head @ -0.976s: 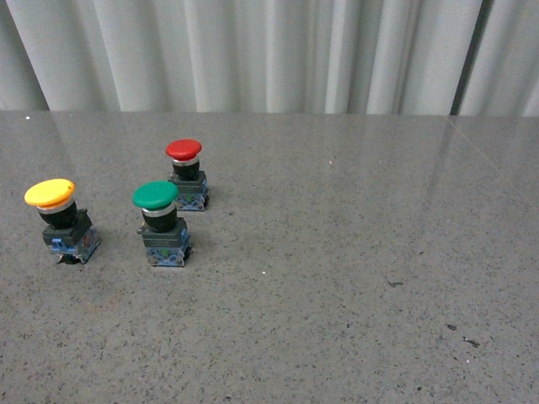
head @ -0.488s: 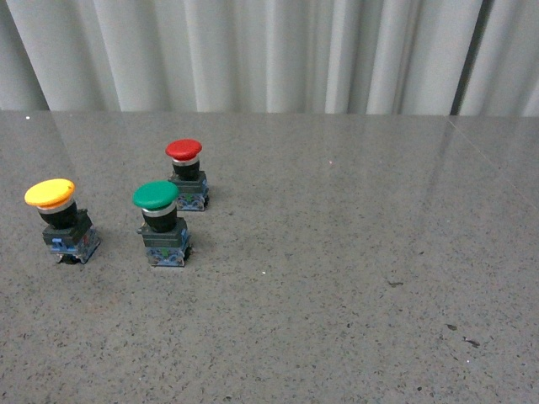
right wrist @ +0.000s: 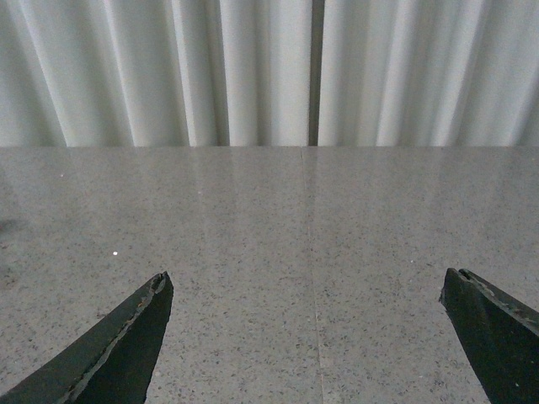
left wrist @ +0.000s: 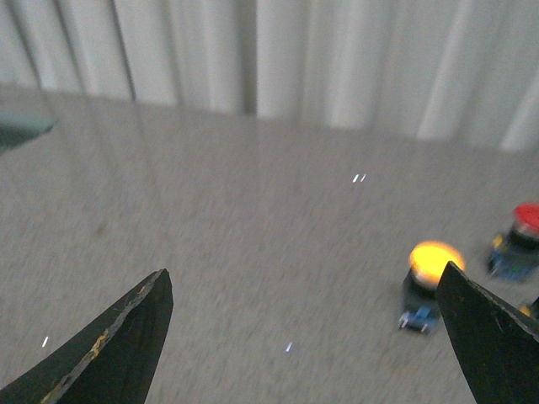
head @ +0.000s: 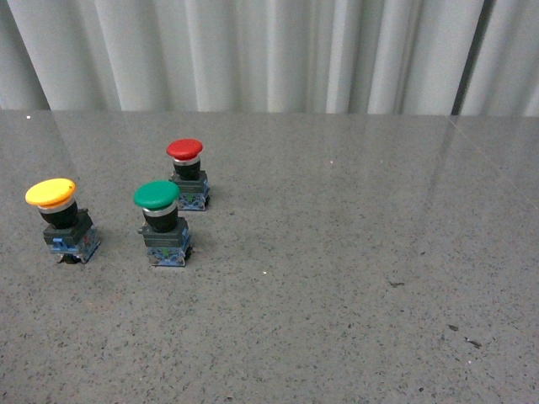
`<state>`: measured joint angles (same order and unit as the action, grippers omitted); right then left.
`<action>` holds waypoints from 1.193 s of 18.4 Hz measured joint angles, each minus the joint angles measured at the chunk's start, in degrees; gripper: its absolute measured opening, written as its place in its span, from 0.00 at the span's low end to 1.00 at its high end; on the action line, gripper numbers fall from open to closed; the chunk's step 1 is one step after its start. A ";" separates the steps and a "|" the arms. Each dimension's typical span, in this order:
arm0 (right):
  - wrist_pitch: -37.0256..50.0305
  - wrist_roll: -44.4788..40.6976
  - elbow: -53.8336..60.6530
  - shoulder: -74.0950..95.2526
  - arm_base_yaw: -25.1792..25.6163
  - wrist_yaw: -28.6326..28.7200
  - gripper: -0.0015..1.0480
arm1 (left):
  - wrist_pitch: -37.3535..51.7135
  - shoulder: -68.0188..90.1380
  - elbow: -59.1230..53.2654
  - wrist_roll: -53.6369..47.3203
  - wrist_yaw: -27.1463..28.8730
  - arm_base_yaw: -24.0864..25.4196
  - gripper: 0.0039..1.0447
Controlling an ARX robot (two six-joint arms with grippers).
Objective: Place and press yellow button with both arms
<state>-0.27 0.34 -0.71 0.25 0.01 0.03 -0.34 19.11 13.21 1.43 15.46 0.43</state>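
Note:
The yellow button [head: 59, 220] stands upright at the table's left, with a round yellow cap, black body and blue-grey base. Neither arm shows in the front view. In the blurred left wrist view the yellow button [left wrist: 429, 282] lies ahead, close to one black finger, and my left gripper [left wrist: 307, 282] is open with only bare table between its fingers. My right gripper [right wrist: 307, 282] is open too, over bare grey table, and no button appears in that view.
A green-capped button [head: 162, 223] stands just right of the yellow one, and a red-capped button [head: 187, 173] behind it. A pale pleated curtain [head: 269, 50] closes off the far edge of the grey speckled table [head: 354, 269].
The front view scene is unchanged: all three buttons stand where they were. No arm has entered that view.

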 joint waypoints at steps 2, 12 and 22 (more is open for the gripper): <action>0.07 0.00 0.00 0.00 0.00 -0.02 0.94 | 7.41 10.01 6.32 -1.40 -6.71 1.64 0.94; 0.04 0.00 0.00 0.00 0.00 0.00 0.94 | -4.50 60.72 39.56 -2.43 -19.08 -2.12 0.94; 0.04 0.00 0.00 0.00 0.00 0.00 0.94 | 1.36 65.53 31.19 -3.80 -17.57 -1.62 0.94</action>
<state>-0.23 0.34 -0.71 0.25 0.01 0.03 1.02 84.64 44.40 -2.37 -2.11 -1.19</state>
